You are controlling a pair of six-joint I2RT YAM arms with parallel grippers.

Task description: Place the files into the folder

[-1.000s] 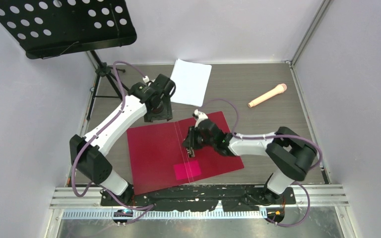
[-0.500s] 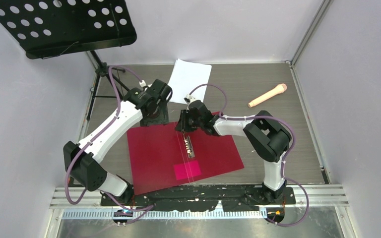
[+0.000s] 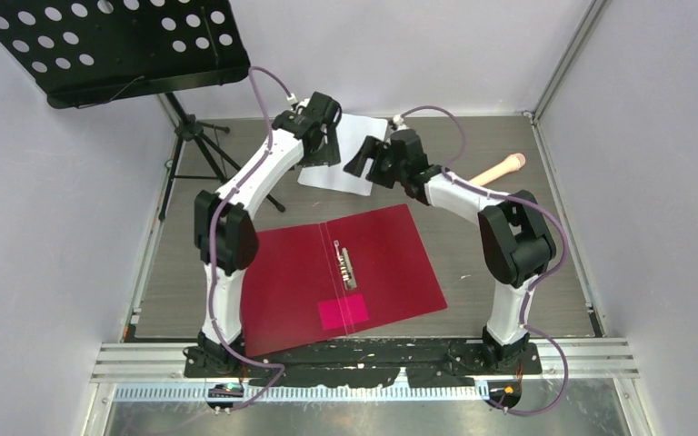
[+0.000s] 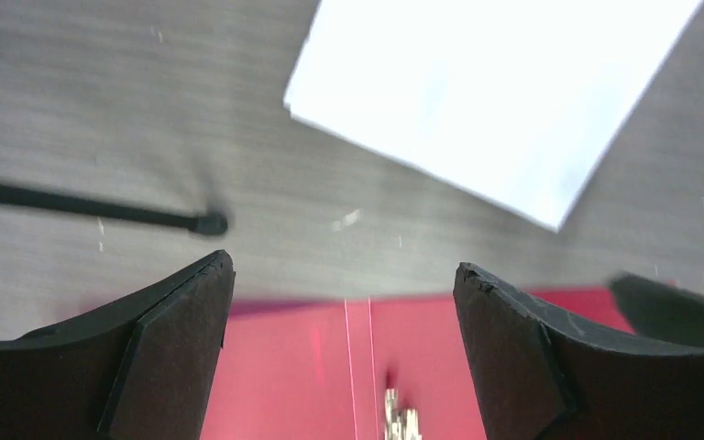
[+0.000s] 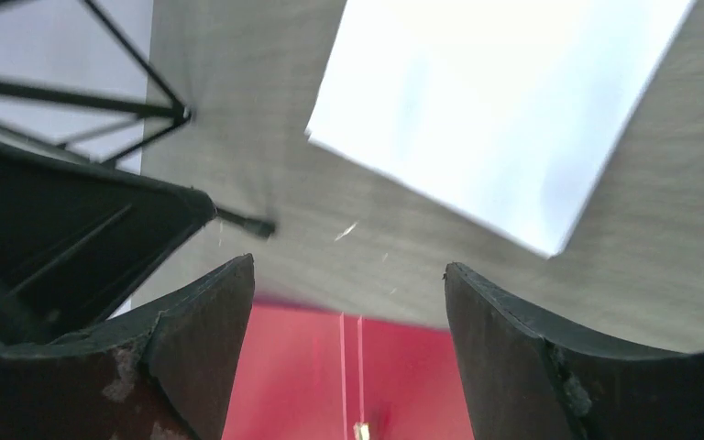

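Just then, hovered over the files [image 3: 338, 179] with left pincer [image 4: 344, 266] and right pincer [image 5: 348, 266] both spread wide, empty.
Lay flat on the surface [image 3: 509, 245] just beyond the open folder [image 3: 291, 282], long axis near-to-far, far end leaning right.

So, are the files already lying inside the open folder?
No, the files lie flat beyond the far edge of the open folder, with a gap between them.
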